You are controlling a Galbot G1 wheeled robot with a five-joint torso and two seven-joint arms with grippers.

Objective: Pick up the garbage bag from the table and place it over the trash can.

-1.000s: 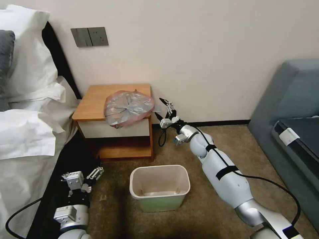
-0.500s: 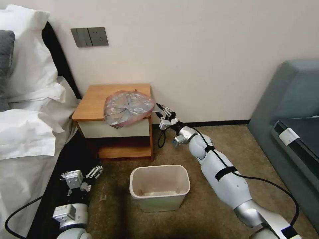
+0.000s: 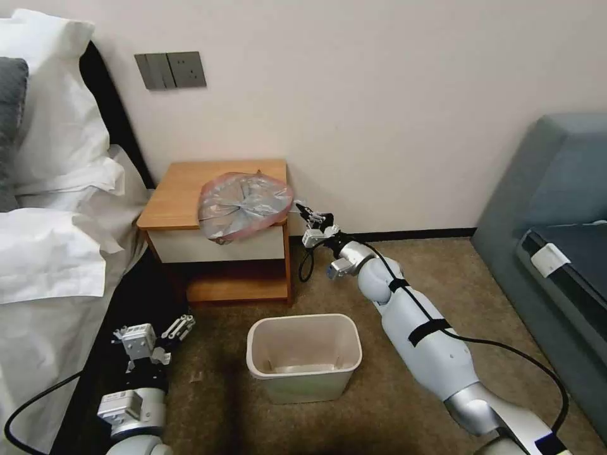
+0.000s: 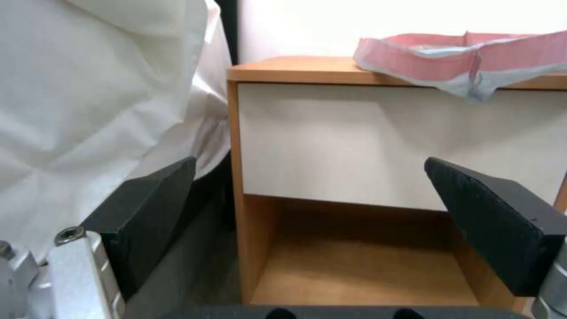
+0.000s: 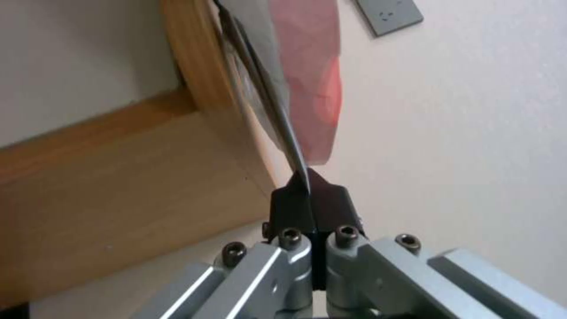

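- Right gripper is sitting at the worktop's right edge, and I'm seeing its fingers pressed together, pinching the edge of the garbage bag.
- I'm watching the garbage bag lying flat on the worktop, its front edge drooping over the drawer front.
- Left gripper is hanging low beside the bed, fingers spread wide.
- I'm seeing the trash can standing on the carpet before the worktop.

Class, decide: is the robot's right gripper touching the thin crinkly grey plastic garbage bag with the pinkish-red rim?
Touching. In the right wrist view the right gripper has its jaws shut on the edge of the garbage bag, with no gap.
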